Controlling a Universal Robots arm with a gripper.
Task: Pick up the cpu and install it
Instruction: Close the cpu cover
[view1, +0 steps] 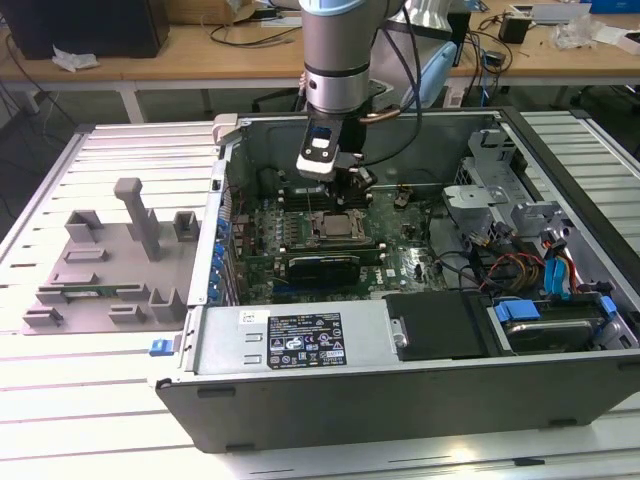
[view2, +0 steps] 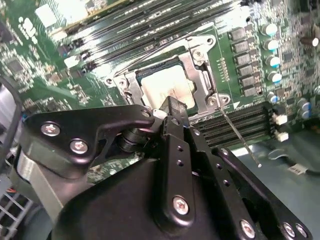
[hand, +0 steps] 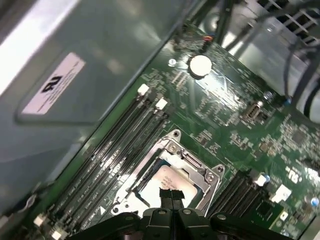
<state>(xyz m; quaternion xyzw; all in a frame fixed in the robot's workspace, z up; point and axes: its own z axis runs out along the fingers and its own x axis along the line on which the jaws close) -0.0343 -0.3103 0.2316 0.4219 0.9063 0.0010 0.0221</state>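
Gripper (hand: 171, 194): fingers together, nothing clamped, tips just over cpu (hand: 161, 178). Cpu lies flat inside socket frame (hand: 202, 174), so prob. already seated, hence the empty grip.

Cpu (view2: 167, 89): pale silver top, thin dark rim. Socket frame (view2: 200, 75): bright bare metal. Motherboard (hand: 225, 125): green, fine pale traces. Memory slots (hand: 120, 145): black, parallel stripes. Capacitors (view2: 271, 46): silver, blue tops. Gripper (view2: 172, 107): matte black, silver screws. Coin cell (hand: 200, 65): shiny silver. Computer case (view1: 400, 400): grey metal. Fixture blocks (view1: 140, 225): light grey. Table (view1: 60, 420): white, ribbed slats. Cables (view1: 555, 270): mostly black.
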